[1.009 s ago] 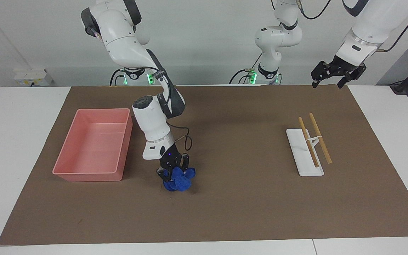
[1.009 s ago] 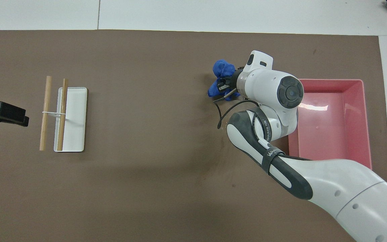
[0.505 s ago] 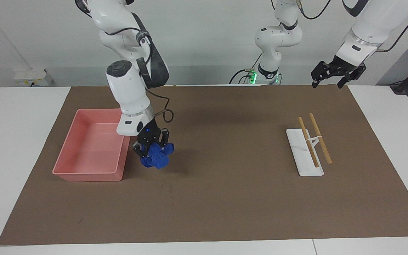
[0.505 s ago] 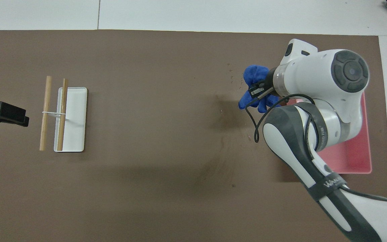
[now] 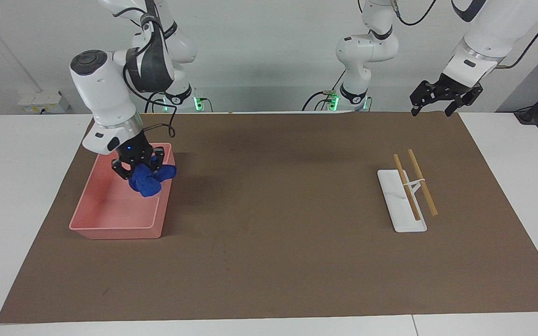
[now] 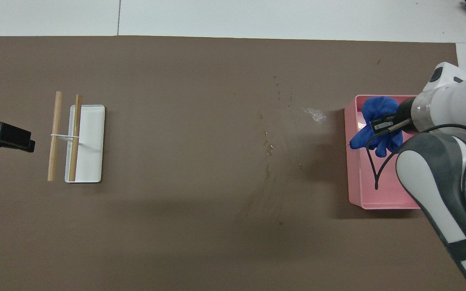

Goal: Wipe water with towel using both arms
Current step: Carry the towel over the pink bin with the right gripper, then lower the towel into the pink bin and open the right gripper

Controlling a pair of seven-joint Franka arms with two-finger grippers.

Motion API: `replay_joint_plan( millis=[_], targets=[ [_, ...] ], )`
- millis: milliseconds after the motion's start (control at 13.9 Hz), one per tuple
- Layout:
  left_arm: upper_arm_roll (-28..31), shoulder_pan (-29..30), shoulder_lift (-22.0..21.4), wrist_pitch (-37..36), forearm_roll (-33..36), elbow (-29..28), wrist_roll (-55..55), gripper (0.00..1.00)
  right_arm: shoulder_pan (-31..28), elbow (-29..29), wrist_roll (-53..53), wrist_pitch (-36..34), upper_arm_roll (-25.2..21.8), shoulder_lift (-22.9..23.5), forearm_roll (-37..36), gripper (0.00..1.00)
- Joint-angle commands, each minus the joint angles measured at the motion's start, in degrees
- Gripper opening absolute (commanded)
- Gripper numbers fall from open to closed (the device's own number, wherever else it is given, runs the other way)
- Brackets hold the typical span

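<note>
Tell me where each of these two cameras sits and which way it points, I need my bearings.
Facing view: high across the table, looking back at the robots; shows both bases and arms, the right gripper holding the towel over the pink tray, the left gripper waiting raised and open.
Overhead view: above the robots' end, looking steeply down; shows the right arm with the towel and only the left gripper.
Shared: brown mat, tray, white stand with sticks, seen half a turn apart.

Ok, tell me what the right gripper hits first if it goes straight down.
Likely the pink tray: the right gripper, shut on the towel, hangs over its inside, so the towel would probably meet the floor first.
</note>
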Motion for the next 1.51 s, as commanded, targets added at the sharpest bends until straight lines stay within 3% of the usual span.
replay_joint_plan(
  millis=[0,288,577,649,721,793,865,1442],
  targets=[
    [-0.3,0.7,-1.6,0.6,-0.4,-1.9,0.1,1.0,-3.6,-2.3,-1.9,-0.5,0.6,0.4,1.5,0.0],
    [-0.3,0.7,-1.6,0.6,-0.4,-1.9,0.1,1.0,-7.1,-2.4,-0.6,0.5,0.5,7.5,1.5,0.0],
    [-0.3,0.7,-1.6,0.6,-0.4,-1.9,0.1,1.0,-6.9,-4.9,6.2,2.3,0.5,8.6,-0.6,0.0],
    [-0.3,0.7,-1.6,0.6,-0.4,-1.9,0.1,1.0,-6.8,-5.9,6.9,3.6,0.5,8.6,-2.9,0.25],
    [-0.3,0.7,-1.6,0.6,-0.4,-1.9,0.1,1.0,-6.8,-5.7,7.1,3.2,0.5,8.6,-3.8,0.64],
    [-0.3,0.7,-1.6,0.6,-0.4,-1.9,0.1,1.0,-7.1,-5.5,7.2,4.1,0.5,8.7,-3.8,0.89],
    [-0.3,0.7,-1.6,0.6,-0.4,-1.9,0.1,1.0,-7.7,-5.4,7.1,4.6,0.5,8.9,-3.8,1.0],
    [-0.3,0.7,-1.6,0.6,-0.4,-1.9,0.1,1.0,-7.3,-5.1,7.6,3.1,0.5,6.5,-3.8,1.0]
  ],
)
